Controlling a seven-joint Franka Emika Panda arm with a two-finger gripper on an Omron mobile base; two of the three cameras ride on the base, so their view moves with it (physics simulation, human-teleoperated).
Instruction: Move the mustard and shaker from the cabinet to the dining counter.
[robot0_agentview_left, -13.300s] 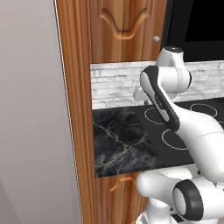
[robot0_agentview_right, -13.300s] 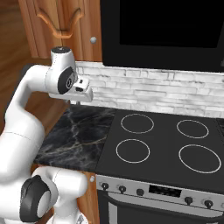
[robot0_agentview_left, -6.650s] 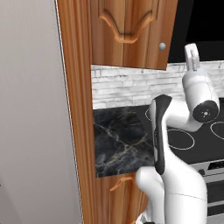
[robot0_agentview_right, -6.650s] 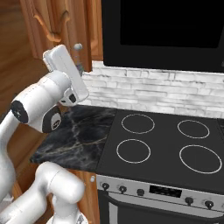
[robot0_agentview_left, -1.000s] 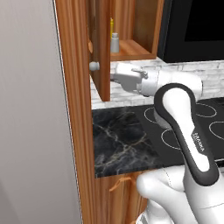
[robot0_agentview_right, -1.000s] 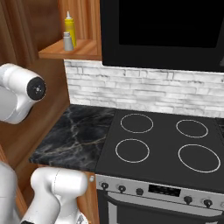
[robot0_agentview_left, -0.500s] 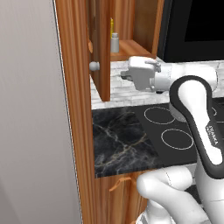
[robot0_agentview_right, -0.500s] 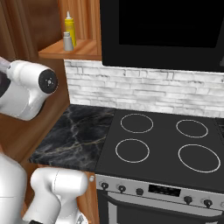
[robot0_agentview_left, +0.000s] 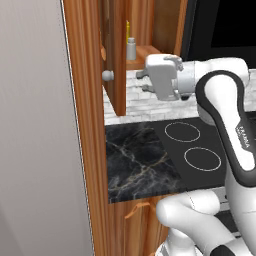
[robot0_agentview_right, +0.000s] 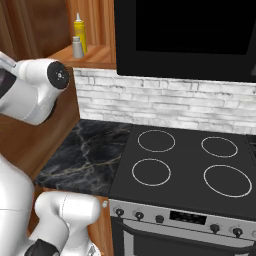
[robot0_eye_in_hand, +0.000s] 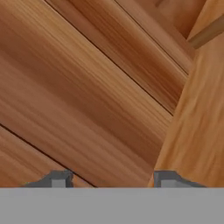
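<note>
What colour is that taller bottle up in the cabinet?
The mustard is yellow, clearest in the right base view.

One gripper (robot0_agentview_left: 141, 80) is seen, with two fingertips (robot0_eye_in_hand: 57, 179) counted in the hand view, set apart. Above and beyond the gripper, one mustard (robot0_agentview_right: 79, 32) and one shaker (robot0_agentview_right: 77, 47) are counted, side by side on the single visible shelf of one cabinet (robot0_agentview_right: 92, 54). One cabinet door (robot0_agentview_left: 117, 60) is seen swung open just beside the gripper, with one round knob (robot0_agentview_left: 107, 76) on it. Below the gripper, one short marble counter (robot0_agentview_right: 87, 155) is counted, and one stove (robot0_agentview_right: 190, 165) beside it, on which four rings are marked. Five small stove knobs (robot0_agentview_right: 159, 219) are counted along its front.
</note>
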